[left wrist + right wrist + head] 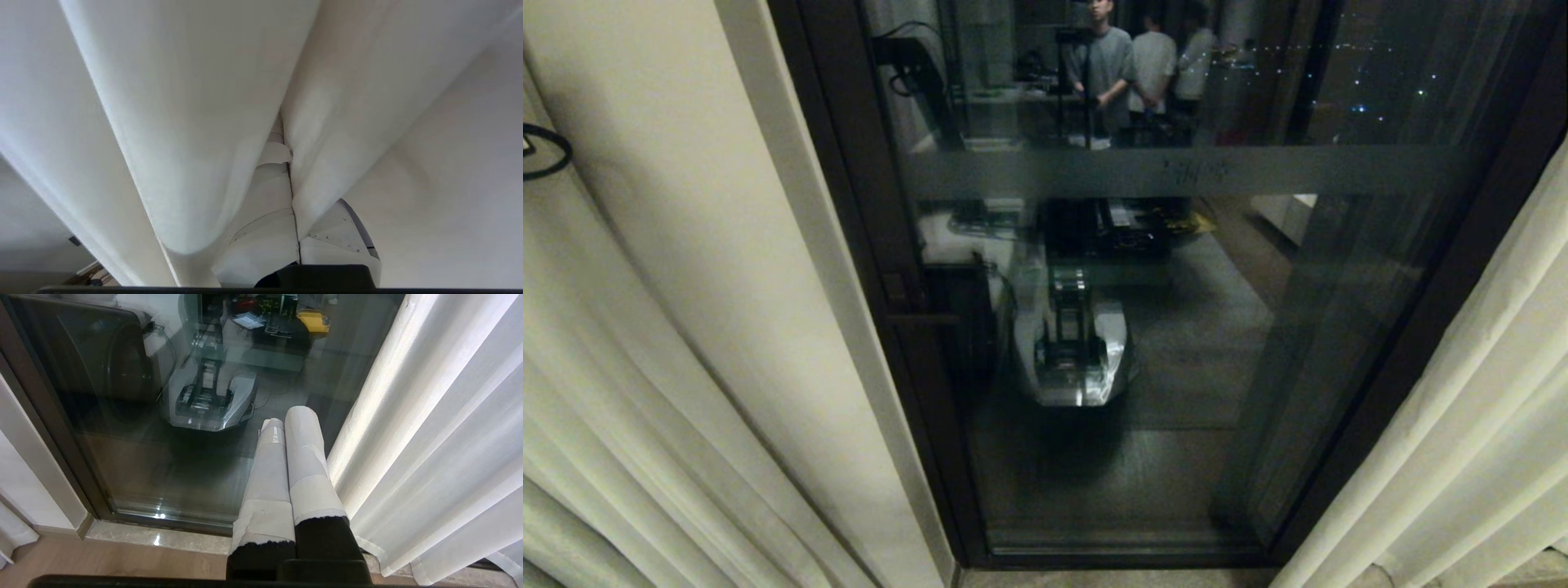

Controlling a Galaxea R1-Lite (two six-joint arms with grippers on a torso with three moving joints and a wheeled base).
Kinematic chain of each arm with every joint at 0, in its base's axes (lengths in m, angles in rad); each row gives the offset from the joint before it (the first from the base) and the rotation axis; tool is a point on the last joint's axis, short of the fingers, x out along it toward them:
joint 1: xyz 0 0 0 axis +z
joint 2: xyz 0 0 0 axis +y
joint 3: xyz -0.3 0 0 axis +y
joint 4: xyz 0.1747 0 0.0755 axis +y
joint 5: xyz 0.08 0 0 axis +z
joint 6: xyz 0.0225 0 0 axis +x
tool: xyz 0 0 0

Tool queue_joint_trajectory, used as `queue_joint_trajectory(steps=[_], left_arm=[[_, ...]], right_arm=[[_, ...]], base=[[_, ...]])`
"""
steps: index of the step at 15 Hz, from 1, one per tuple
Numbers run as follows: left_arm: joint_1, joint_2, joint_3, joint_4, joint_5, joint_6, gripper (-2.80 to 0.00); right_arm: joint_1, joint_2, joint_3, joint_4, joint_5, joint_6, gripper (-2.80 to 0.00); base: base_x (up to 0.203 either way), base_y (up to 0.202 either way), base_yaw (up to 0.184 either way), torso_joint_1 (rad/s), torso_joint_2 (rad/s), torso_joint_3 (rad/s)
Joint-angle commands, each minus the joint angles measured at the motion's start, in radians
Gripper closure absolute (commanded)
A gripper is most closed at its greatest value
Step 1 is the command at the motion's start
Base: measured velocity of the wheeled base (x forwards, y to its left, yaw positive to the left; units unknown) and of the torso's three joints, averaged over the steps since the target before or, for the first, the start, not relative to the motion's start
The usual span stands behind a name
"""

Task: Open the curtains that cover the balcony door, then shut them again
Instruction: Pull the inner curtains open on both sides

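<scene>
The curtains stand drawn apart in the head view, with the left panel and the right panel at the sides. Between them the balcony door is uncovered, its dark frame and frosted band in sight. Neither arm appears in the head view. My left gripper is shut, its taped fingers pressed together and buried among pleats of the curtain; the tips are hidden by fabric. My right gripper hangs shut and empty, low before the glass, beside the right curtain.
The glass reflects my own base and several people standing behind me. A black cable loop lies against the left panel. A stone threshold runs along the foot of the door, with wood floor before it.
</scene>
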Motion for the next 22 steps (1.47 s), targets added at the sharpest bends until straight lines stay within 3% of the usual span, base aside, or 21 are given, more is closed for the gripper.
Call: queue_joint_trajectory(steps=[1, 5, 6, 15, 22], left_arm=[[-0.005, -0.031, 0.001, -0.006, -0.007, -0.001, 0.00], [-0.005, -0.053, 0.015, -0.005, -0.010, -0.001, 0.00], [-0.006, -0.063, 0.024, -0.005, -0.010, -0.001, -2.80], [-0.012, -0.189, 0.163, -0.005, -0.008, -0.004, -2.80], [-0.052, -0.424, 0.430, -0.006, -0.007, -0.007, -2.80]], right_arm=[[0.000, 0.002, 0.000, -0.001, 0.000, -0.001, 0.00], [0.000, 0.002, 0.000, 0.000, 0.000, -0.001, 0.00], [0.000, 0.002, 0.000, 0.001, 0.000, -0.001, 0.00], [0.000, 0.002, 0.000, 0.000, 0.000, -0.001, 0.00], [0.000, 0.002, 0.000, 0.000, 0.000, -0.001, 0.00]], base=[[0.000, 0.000, 0.000, 0.000, 0.00, 0.000], [0.000, 0.000, 0.000, 0.000, 0.00, 0.000], [0.000, 0.000, 0.000, 0.000, 0.00, 0.000], [0.000, 0.000, 0.000, 0.000, 0.00, 0.000], [0.000, 0.000, 0.000, 0.000, 0.00, 0.000]])
